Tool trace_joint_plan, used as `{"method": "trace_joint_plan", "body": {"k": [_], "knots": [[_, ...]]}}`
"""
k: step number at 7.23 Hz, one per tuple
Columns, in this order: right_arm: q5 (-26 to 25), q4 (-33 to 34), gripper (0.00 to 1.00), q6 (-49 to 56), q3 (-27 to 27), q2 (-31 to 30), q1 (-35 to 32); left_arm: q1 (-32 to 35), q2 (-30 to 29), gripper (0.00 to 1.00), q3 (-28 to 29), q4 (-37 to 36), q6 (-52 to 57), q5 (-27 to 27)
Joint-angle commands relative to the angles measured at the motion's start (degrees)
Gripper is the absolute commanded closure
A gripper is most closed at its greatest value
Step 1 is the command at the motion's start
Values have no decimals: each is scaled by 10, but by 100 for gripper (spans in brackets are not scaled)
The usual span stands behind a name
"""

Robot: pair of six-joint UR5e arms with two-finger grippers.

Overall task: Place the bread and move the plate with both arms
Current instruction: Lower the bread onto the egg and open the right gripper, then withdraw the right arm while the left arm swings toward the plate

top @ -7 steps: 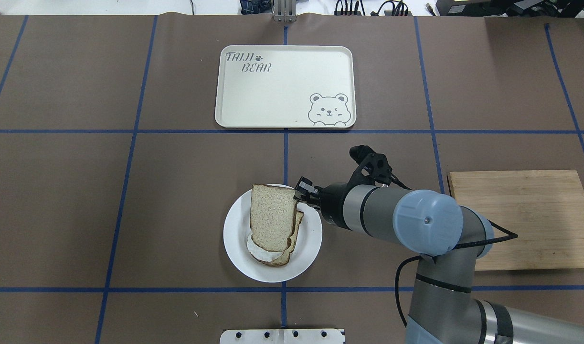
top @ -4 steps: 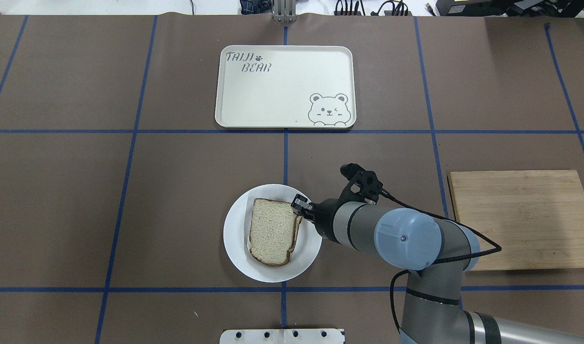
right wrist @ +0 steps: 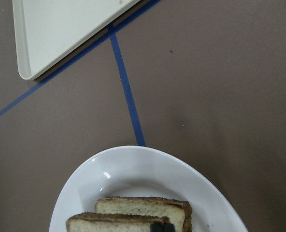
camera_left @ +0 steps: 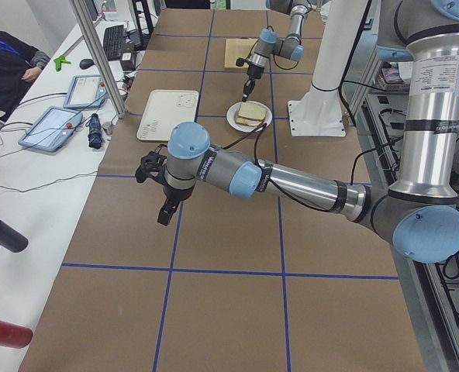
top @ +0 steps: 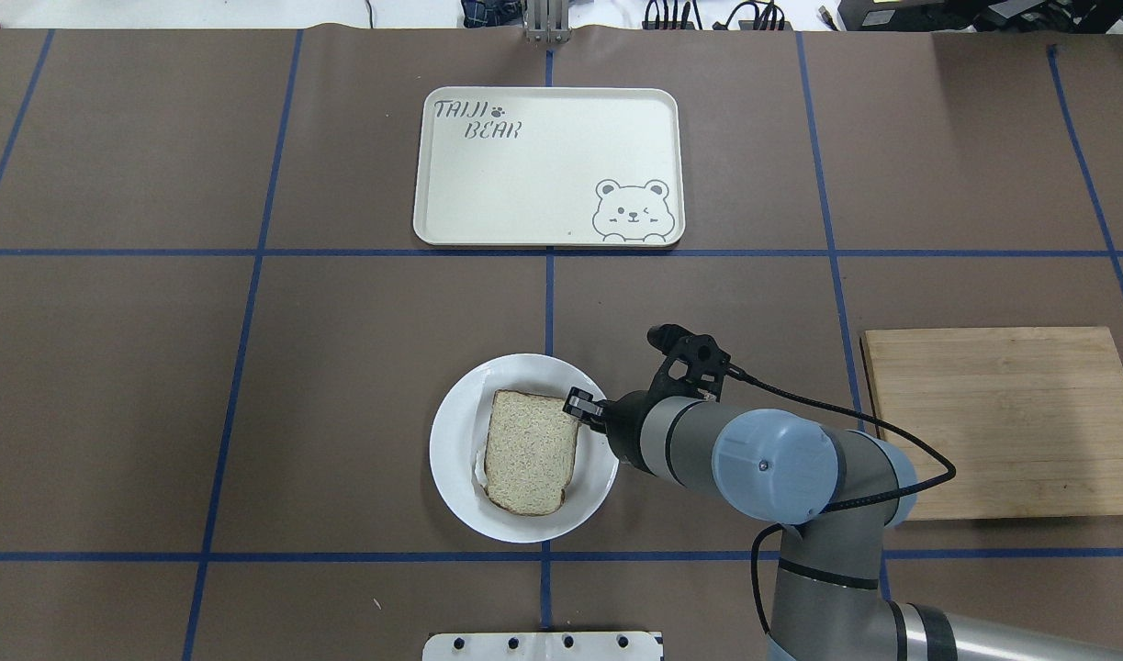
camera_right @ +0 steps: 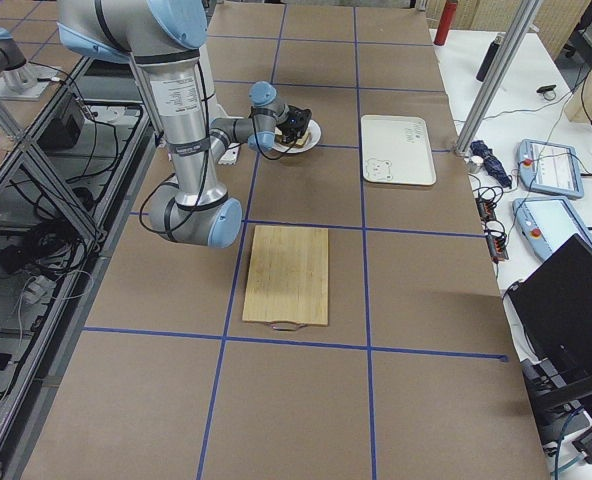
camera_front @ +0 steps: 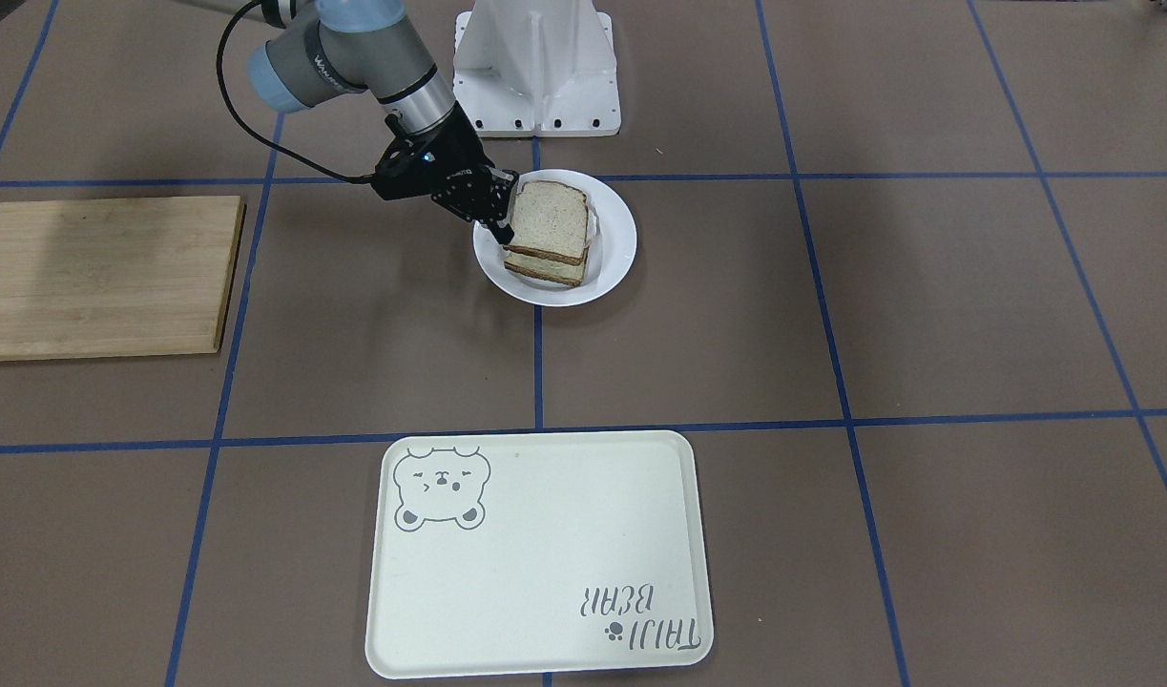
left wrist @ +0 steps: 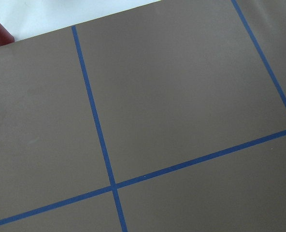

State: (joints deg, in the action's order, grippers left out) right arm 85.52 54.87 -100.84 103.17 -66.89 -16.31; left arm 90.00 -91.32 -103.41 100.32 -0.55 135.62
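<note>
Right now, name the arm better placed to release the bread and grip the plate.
Right. The right arm's fingers grip the bread at its corner, over the plate; the left arm's fingers hang over the table, far from it.

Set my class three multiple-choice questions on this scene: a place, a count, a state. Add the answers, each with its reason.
1. Where does the plate stand?
A. on the tray
B. on the brown table
C. on the wooden board

2. How many slices lie on it?
A. one
B. two
C. three

3. How does the bread lie?
A. flat on the other slice
B. upright on its edge
C. lifted clear of the plate

Answers:
1 B: brown table shows all round its rim.
2 B: the front-facing view shows two stacked crusts.
3 A: it rests level, covering the other slice from above.
</note>
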Motion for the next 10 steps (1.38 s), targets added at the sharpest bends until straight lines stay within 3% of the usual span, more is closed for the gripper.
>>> {"method": "trace_joint_plan", "body": {"k": [1, 2, 3, 4, 6, 8, 10], "knots": [[-2, 2, 67, 3, -8, 4, 1, 0, 1, 2, 0, 0, 0, 0], [-2, 5, 26, 6, -7, 4, -1, 0, 2, 2, -1, 0, 0, 1], [6, 25, 0, 14, 0, 5, -16, 0, 1, 2, 0, 0, 0, 1], [28, 50, 0, 44, 16, 10, -44, 0, 2, 2, 0, 0, -1, 0], [185, 137, 0, 106, 53, 9, -175, 0, -1, 1, -2, 0, -1, 1], [308, 227, 0, 272, 48, 1, -307, -40, -21, 2, -9, 35, -6, 2], [324, 373, 0, 518, 32, -6, -403, -129, -36, 2, -7, 156, -238, -3]]}}
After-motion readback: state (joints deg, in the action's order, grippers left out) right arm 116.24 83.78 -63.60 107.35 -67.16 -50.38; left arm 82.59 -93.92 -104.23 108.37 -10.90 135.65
